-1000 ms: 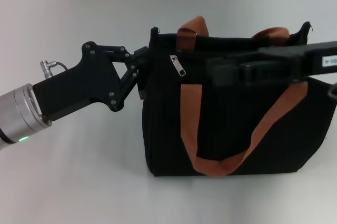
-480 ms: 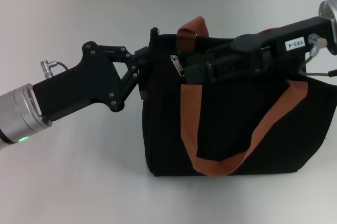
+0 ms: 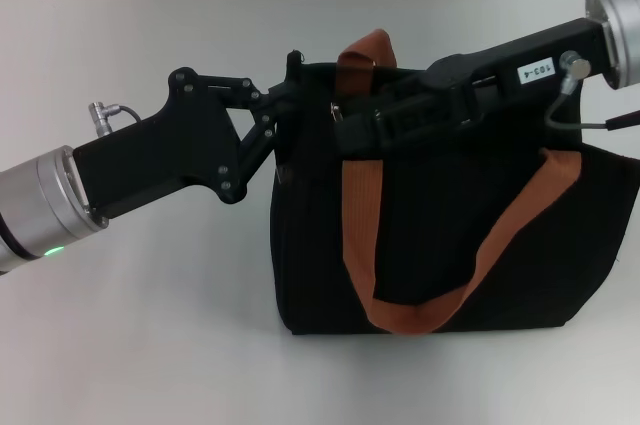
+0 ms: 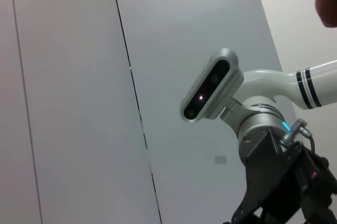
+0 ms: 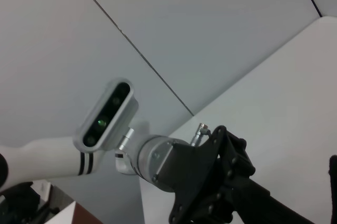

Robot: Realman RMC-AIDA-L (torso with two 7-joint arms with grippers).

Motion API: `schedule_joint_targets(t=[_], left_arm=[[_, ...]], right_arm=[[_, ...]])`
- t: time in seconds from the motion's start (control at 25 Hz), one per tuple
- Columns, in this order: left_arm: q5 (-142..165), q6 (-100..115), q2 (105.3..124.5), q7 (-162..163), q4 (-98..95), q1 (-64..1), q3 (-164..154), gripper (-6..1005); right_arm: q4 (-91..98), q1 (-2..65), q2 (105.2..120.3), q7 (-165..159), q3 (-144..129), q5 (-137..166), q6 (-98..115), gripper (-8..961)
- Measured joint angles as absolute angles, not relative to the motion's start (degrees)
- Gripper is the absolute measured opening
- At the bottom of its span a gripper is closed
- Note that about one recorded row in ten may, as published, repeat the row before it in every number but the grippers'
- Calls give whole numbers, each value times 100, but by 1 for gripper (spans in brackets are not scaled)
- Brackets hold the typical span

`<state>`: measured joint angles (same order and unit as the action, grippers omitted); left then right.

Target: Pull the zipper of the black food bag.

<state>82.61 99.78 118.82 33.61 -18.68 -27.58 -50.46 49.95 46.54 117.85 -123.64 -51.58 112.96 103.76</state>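
The black food bag [image 3: 440,245] stands on the white table, with orange-brown handles [image 3: 357,205] hanging over its front. My left gripper [image 3: 283,97] is shut on the bag's top left corner and holds it. My right gripper [image 3: 345,128] reaches in from the right along the bag's top, and its tip is at the zipper [image 3: 334,109]. Only a small silver glint of the pull shows beside the tip. The right wrist view shows only a sliver of the bag, and neither wrist view shows the zipper.
The white table [image 3: 150,325] stretches to the left of and in front of the bag. A grey wall runs behind it. The left wrist view shows the right arm [image 4: 210,89], and the right wrist view shows the left arm [image 5: 200,182].
My right arm has tilted and its tip has slid left along the bag's top onto the zipper pull, now mostly covering it. My left gripper has risen slightly, still on the corner.
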Motion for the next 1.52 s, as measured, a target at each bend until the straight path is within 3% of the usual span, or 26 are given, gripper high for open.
schedule_joint_targets(t=[0.4,1.0,1.52], left_arm=[[8263,9974,11882,3462,-1861,-2873,-5055,38],[8261,9974,11882,3601,-1864,-2962,-5053,43],[8260,9976,11882,3604,-1863,-2958,-5043,47]], right_arm=[[5005,4676,11827,-12363,-5445,11300,10189,666],[4984,4670,11818,-12371,-5427,11307,10030,317],[5019,4676,11796,-12339,-5400,11386,9992,239]])
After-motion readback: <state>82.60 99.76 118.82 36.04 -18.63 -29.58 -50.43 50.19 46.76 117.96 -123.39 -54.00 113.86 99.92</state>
